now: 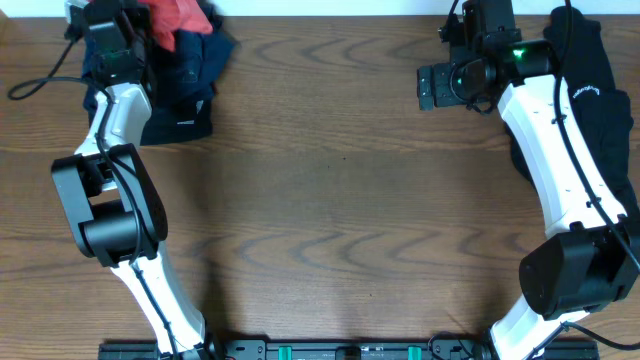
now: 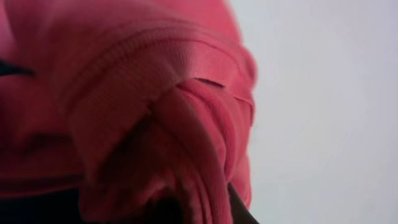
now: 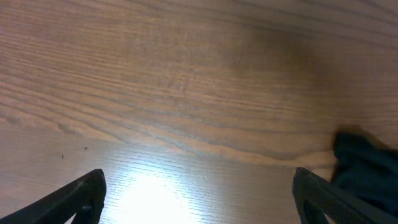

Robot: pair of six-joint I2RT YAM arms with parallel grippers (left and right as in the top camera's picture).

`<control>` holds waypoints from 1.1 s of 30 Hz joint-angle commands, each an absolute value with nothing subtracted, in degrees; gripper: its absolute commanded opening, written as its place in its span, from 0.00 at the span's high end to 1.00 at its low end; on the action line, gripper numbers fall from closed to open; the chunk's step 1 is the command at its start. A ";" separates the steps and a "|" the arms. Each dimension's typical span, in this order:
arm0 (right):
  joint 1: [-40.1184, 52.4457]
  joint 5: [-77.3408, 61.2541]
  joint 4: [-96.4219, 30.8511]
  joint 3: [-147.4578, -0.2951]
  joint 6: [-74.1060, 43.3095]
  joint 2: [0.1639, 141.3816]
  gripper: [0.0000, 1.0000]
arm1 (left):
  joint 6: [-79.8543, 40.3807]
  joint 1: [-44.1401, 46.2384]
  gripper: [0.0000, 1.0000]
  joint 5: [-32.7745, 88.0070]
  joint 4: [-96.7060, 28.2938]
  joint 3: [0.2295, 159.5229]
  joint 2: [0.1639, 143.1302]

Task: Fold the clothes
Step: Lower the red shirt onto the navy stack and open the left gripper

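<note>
The coral-red T-shirt (image 1: 178, 16) lies bunched on a pile of dark navy clothes (image 1: 185, 95) at the table's far left corner. My left gripper (image 1: 132, 22) is at that pile. In the left wrist view the red fabric (image 2: 137, 106) fills the left two-thirds of the frame, gathered into a fold that runs down between the jaws (image 2: 199, 214), which are shut on it. A black garment with small white logos (image 1: 590, 90) lies at the far right, under my right arm. My right gripper (image 1: 437, 87) hovers left of it, wide open and empty (image 3: 199, 205) over bare wood. The black garment's edge (image 3: 367, 171) shows beside its right finger.
The wooden table (image 1: 340, 200) stretches between the two arms. A black cable (image 1: 35, 85) loops at the far left edge. The arm bases and a rail sit along the front edge (image 1: 340, 350).
</note>
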State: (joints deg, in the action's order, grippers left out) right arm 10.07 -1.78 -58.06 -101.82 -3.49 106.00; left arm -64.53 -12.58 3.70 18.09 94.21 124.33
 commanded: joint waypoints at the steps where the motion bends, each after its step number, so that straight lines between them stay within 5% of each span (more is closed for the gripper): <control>1: 9.80 -2.68 -58.35 -101.51 -4.69 106.17 0.06 | -65.04 -12.84 0.94 10.90 10.85 95.92 124.40; 4: 9.80 -2.81 -58.89 -101.51 -4.64 106.17 0.06 | -65.01 -13.32 0.94 9.52 2.83 95.92 124.40; 9: 9.76 -2.81 -58.96 -101.51 -4.64 106.17 0.06 | -63.29 -15.81 0.25 8.38 -5.28 95.92 124.40; 12: 9.80 -2.85 -58.70 -101.51 -4.67 106.17 0.05 | -58.81 -17.21 0.13 9.52 -6.61 95.92 123.87; 27: 9.82 -3.46 -57.49 -101.51 -4.67 106.19 0.05 | -14.17 -13.74 0.10 9.23 -6.17 95.92 109.14; 33: 9.82 -3.46 -56.97 -101.51 -4.67 106.19 0.05 | -4.89 -9.67 0.10 -1.69 2.28 95.92 111.07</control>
State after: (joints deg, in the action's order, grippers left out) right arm 10.07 -3.05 -57.19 -101.82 -3.92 106.00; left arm -14.41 -10.87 5.13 -0.05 95.48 108.05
